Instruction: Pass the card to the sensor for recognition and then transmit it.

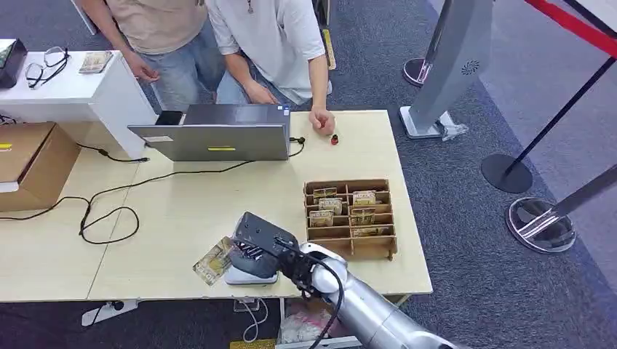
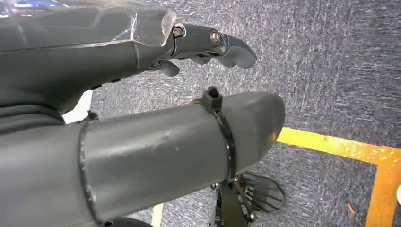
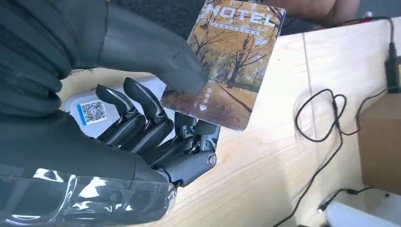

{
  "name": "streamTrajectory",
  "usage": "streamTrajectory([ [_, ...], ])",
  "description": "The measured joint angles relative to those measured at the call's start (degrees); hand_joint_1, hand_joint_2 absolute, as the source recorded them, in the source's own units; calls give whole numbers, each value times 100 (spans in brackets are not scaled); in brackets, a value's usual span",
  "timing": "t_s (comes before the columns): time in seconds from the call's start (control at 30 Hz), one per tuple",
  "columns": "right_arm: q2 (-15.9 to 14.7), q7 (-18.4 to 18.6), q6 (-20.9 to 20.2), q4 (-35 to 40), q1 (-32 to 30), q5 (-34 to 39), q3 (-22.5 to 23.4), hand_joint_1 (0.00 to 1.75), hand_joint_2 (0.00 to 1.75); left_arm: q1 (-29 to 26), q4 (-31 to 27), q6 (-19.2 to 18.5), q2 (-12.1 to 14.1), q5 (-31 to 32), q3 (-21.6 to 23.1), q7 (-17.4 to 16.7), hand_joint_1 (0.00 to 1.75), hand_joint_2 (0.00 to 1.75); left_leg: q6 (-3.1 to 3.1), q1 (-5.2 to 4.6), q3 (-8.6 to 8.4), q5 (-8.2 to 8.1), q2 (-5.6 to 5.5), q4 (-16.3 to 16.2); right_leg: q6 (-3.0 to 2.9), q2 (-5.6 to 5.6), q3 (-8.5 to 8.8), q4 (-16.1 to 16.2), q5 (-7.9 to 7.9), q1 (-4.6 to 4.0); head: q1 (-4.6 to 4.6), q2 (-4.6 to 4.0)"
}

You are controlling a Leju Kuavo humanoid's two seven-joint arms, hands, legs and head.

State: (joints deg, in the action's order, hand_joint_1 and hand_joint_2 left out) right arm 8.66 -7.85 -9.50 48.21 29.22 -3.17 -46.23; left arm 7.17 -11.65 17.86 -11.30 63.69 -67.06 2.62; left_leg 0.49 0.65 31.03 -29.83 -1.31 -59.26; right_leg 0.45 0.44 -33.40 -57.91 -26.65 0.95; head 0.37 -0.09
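While the right hand (image 1: 255, 251) reaches over the bench's (image 1: 182, 211) near edge, it pinches the card (image 3: 226, 66) between its thumb and fingers; the card, printed "HOTEL" over an autumn tree scene, projects beyond the fingertips toward the bench's left end. Beneath the hand lies the sensor (image 3: 94, 111), a white pad bearing a QR label, set at the near edge. The card is held just above the sensor's left side; whether it touches cannot be told. A wooden card rack (image 1: 351, 216) with several cards in its compartments stands near the right end, just beside the hand. A laptop (image 1: 218, 134) sits at the far edge, with a person's hand (image 1: 321, 121) resting beside it. The left hand (image 2: 208, 42) hangs over carpeted floor (image 2: 331, 71), its fingers loosely extended, holding nothing.
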Motion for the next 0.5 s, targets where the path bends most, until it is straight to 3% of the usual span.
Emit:
streamTrajectory([
  [0.5, 98, 68, 839, -607, 142, -841, -114, 175, 175, 6, -2, -7, 2, -39, 0, -13, 0, 0, 0, 0, 0, 1, 0, 0, -1, 0, 0, 0, 0, 0, -2, 0],
])
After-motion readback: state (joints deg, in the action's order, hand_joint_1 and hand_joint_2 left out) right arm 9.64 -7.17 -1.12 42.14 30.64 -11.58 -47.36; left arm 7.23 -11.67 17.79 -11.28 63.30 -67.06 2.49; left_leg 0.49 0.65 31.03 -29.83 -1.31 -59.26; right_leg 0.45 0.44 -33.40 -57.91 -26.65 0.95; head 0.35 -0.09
